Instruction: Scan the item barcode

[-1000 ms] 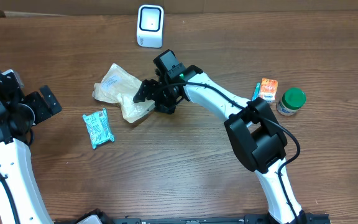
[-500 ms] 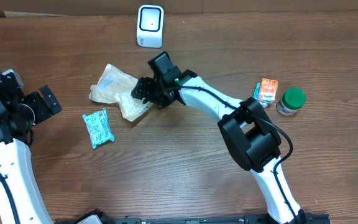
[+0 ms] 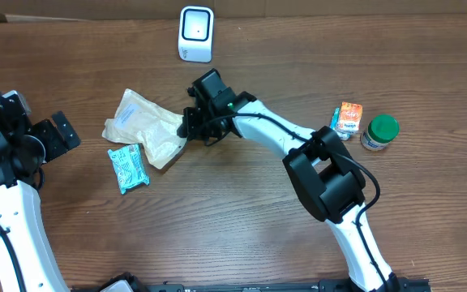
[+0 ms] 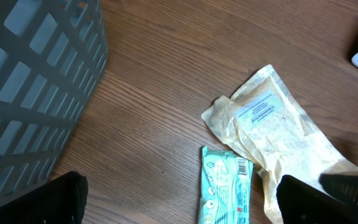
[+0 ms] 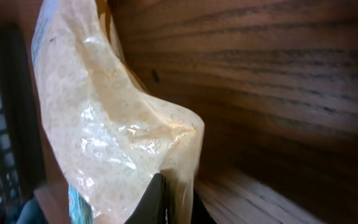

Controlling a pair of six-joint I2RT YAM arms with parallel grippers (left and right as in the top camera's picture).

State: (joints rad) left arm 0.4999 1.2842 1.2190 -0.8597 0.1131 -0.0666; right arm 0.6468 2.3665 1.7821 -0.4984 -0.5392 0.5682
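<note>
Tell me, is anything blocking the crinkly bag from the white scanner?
Nothing visible does. The right tool pinches the crinkly beige plastic pouch, and only brown wooden table lies between it and the small white box-shaped scanner.

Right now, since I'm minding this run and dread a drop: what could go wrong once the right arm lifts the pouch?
1. The right jaws pinch only a thin corner of the limp pouch, so it may slip or tear when lifted.
2. The pouch touches the green packet, which could get dragged along.
3. The sagging film may fold and hide the barcode from the scanner.
</note>
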